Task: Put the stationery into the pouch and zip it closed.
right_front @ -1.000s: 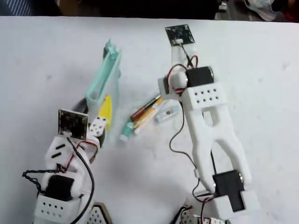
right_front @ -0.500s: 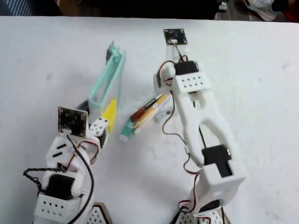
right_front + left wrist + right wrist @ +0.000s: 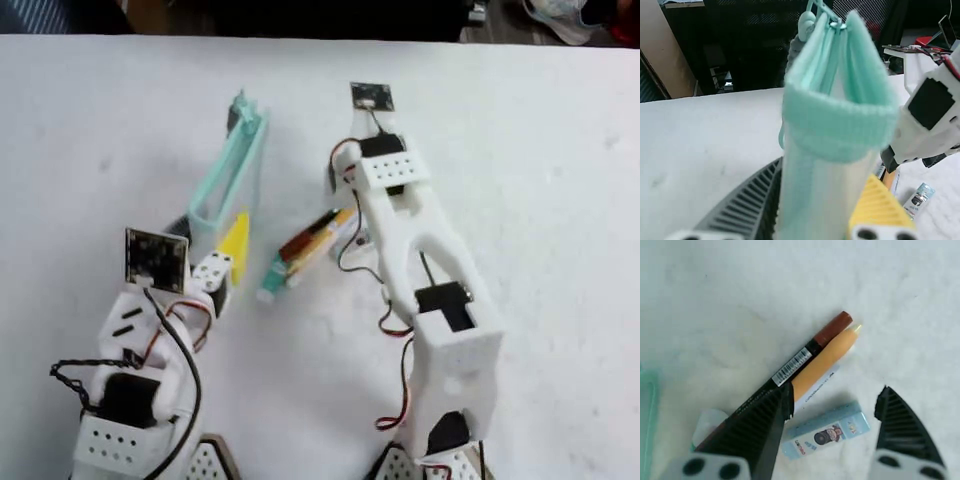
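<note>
Right, left arm point(image 3: 140, 340) has the mint pouch point(image 3: 228, 170) pinched at its near end. Jaws are clamped on it, yellow one on the side twd the pens, grey one on the other. Pouch stands on edge on the white worktop point(image 3: 100, 120), mouth gaping upward, zip undone, zip pull point(image 3: 807, 20) at the far end. Just beside it, twd the right arm point(image 3: 420, 250), lies the stationery: brown pen point(image 3: 805, 352) and orange marker point(image 3: 827, 360) side by side, touching, plus a teal-capped pen point(image 3: 271, 280) at their near end. Right arm stretches over that lot, jaws apart, nothing in them, w/ a small blue eraser point(image 3: 827, 432) on the worktop betw. the two tips. One jaw overlaps the pens' barrels. Can't tell if the tips touch the worktop.
</note>
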You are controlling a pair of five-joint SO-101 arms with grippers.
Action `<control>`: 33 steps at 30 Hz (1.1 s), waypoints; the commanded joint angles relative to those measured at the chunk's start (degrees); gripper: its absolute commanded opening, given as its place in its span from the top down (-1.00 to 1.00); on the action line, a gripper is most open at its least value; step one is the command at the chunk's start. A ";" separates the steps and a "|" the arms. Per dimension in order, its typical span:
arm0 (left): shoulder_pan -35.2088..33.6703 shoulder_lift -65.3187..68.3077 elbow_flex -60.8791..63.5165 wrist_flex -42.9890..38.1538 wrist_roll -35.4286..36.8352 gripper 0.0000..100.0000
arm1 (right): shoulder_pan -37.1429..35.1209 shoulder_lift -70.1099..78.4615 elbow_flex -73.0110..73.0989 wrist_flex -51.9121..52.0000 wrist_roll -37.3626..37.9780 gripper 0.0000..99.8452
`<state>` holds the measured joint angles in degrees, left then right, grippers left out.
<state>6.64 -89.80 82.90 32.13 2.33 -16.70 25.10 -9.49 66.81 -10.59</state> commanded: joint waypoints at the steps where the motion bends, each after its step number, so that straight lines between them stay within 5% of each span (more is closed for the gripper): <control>1: 0.40 -0.48 -0.09 0.26 0.79 0.62 | -0.40 -0.40 -2.29 -0.84 -0.53 0.54; 6: 0.40 -0.48 -0.09 0.26 0.79 0.62 | -0.22 -0.22 -2.29 -1.10 -0.53 0.67; 28: 0.40 -0.48 -0.26 0.70 0.97 0.62 | 2.95 6.81 -3.87 -4.44 -0.09 0.59; 33: 0.40 -0.48 -0.26 0.70 1.14 0.62 | 2.95 6.99 -5.19 -3.03 -0.09 0.79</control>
<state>6.64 -89.71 82.90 32.13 2.68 -14.07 32.57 -12.57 63.12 -10.68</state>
